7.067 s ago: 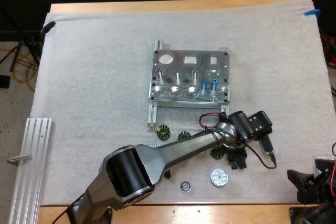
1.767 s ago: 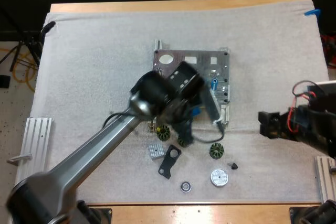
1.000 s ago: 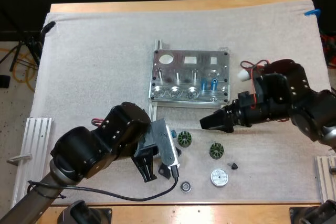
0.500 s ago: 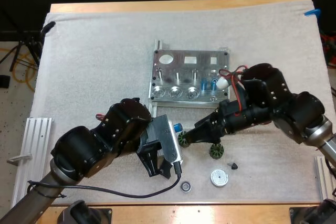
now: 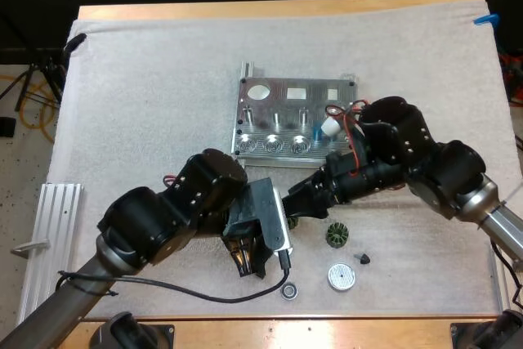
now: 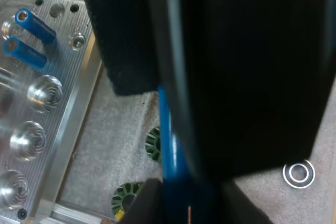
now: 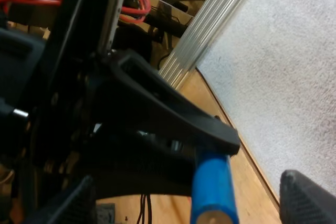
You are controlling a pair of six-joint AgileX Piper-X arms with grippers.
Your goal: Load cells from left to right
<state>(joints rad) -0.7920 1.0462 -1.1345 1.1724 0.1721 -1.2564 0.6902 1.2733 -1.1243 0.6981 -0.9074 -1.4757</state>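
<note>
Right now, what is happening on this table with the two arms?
The left gripper holds a blue cell near the metal fixture. The right gripper has its fingers open on either side of that cell, not gripping it; it looks like a handover. Two blue cells sit in the fixture.

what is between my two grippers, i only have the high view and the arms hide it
observer: The left wrist view shows the left gripper shut on a blue cell.
operator: has the right one got it yet
observer: No. In the right wrist view the right gripper is open, with one finger on each side of that cell.
operator: how many are loaded
observer: The left wrist view shows two blue cells standing side by side in the fixture.
</note>
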